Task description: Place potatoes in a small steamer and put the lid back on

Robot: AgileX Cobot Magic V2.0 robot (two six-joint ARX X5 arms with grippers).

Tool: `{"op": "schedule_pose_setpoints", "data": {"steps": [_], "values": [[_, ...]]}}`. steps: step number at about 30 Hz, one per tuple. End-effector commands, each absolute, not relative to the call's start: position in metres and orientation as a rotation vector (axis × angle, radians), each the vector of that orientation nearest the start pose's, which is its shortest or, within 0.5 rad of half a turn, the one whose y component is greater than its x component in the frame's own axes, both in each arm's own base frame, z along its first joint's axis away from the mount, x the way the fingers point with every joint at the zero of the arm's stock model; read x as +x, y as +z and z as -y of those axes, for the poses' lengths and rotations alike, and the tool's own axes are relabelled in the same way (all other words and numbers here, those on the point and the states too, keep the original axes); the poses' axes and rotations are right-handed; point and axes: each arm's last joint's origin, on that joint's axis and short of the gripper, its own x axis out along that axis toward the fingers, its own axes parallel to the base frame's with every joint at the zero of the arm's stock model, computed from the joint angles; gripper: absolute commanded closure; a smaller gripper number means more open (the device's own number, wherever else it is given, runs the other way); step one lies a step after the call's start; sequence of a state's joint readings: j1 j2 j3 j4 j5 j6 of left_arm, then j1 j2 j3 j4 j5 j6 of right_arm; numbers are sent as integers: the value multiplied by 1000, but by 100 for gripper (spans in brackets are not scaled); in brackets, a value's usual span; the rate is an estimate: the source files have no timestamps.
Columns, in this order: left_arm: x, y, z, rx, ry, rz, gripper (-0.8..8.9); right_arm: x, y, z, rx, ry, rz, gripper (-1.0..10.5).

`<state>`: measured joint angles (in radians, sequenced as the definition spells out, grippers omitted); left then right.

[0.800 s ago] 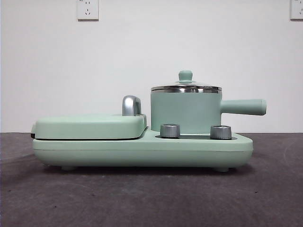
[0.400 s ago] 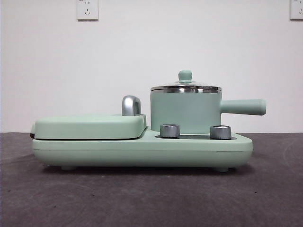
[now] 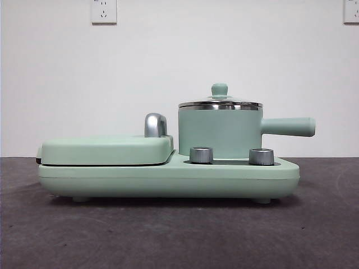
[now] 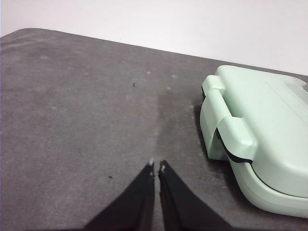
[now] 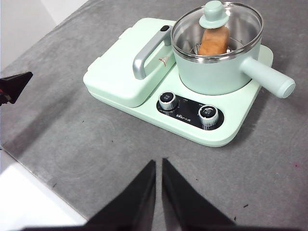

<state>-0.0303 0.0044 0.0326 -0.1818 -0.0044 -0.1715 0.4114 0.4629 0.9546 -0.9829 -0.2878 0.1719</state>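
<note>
The small steamer (image 3: 220,133), a mint-green pot with a side handle, stands on its base unit (image 3: 168,176); it also shows in the right wrist view (image 5: 219,72). The glass lid (image 3: 220,103) with its green knob sits on the pot (image 5: 215,14). Through the glass I see the orange-brown potato (image 5: 214,41) inside the pot. My right gripper (image 5: 158,165) is shut and empty, above the table in front of the unit. My left gripper (image 4: 156,166) is shut and empty, over bare table beside the griddle end.
The flat mint-green griddle (image 3: 106,149) with a chrome handle (image 5: 147,52) is closed on the unit beside the pot; its hinge end shows in the left wrist view (image 4: 255,134). Two silver dials (image 5: 187,107) sit at the unit's front. The table is dark grey.
</note>
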Motion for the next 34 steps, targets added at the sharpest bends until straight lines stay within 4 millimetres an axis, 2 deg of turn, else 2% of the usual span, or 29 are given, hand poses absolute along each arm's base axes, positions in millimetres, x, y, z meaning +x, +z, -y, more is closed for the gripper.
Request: {"op": "schedule_pose_setpoints", "data": {"steps": [1, 19, 24, 29, 34], "values": [[95, 152, 3, -158, -8, -167, 794, 48, 348, -30, 123, 650, -542, 928], [95, 152, 3, -158, -8, -166, 794, 48, 348, -30, 123, 645, -541, 928], [95, 152, 3, -158, -8, -166, 794, 56, 344, -26, 155, 536, -505, 928], [95, 152, 3, -158, -8, -166, 794, 75, 318, -17, 185, 368, -329, 928], [95, 152, 3, -158, -8, -166, 794, 91, 277, -8, 175, 269, -113, 928]]}}
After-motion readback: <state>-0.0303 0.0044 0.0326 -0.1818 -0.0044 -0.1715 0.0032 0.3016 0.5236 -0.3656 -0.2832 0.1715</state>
